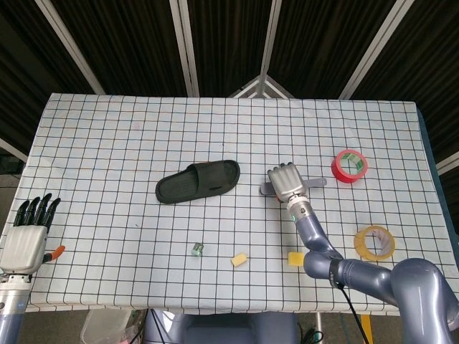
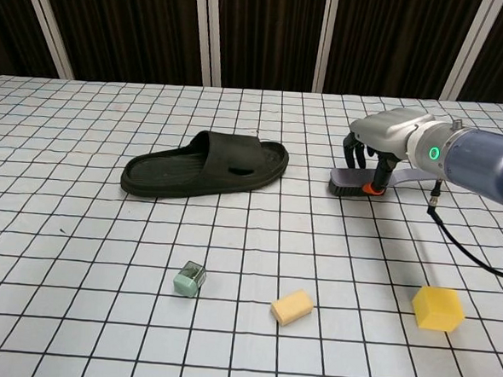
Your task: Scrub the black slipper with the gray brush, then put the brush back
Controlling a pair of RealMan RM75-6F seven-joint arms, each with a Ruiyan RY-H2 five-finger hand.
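Two hands are on record. My right hand (image 2: 375,155) is curled over the gray brush (image 2: 350,183), fingers wrapped down around its back and thumb at the near side; the brush looks gripped, with its bristles at or just off the cloth. My left hand (image 1: 27,231) hovers above the near left edge of the table (image 1: 107,129), fingers straight and close together, holding nothing.

The black slipper (image 2: 206,166) lies to the left of the brush, sole down, toe end toward my right hand, with a clear gap between them.

Judgement: the step in hand is securing the brush; scrubbing has not begun. The next move calls for a firm lift, a short carry left, and the bristles set down on the slipper's upper.

Other items: a red tape roll (image 1: 349,165) to the far right, a yellow tape roll (image 1: 374,243) to the near right, a yellow block (image 2: 437,307), a tan block (image 2: 292,307) and a small green object (image 2: 189,280) on the near side. None lies between brush and slipper.
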